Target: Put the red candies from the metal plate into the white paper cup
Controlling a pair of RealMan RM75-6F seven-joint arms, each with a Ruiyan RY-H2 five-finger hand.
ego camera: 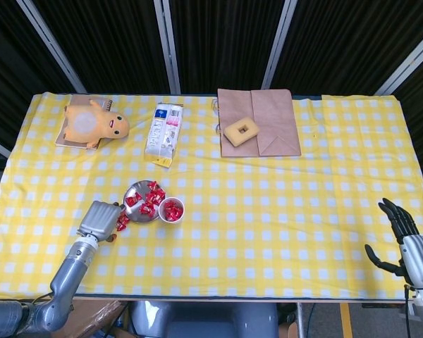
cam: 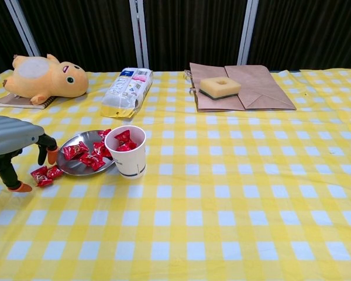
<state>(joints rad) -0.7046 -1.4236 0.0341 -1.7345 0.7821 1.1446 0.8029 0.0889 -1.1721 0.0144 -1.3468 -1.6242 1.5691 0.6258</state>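
A metal plate (cam: 82,167) (ego camera: 134,190) holds several red candies (cam: 85,153) (ego camera: 145,199). Beside it on the right stands the white paper cup (cam: 127,153) (ego camera: 172,209) with red candies inside. Two red candies (cam: 45,174) (ego camera: 121,221) lie on the cloth just left of the plate. My left hand (cam: 14,146) (ego camera: 99,220) hovers left of the plate, fingers apart and pointing down, holding nothing. My right hand (ego camera: 400,236) is held open above the table's right front edge, far from the plate.
A yellow plush toy (cam: 44,76) on a book lies at the back left. A plastic-wrapped packet (cam: 127,91) sits behind the plate. A brown paper bag (cam: 245,86) with a yellow sponge (cam: 220,86) is at the back centre.
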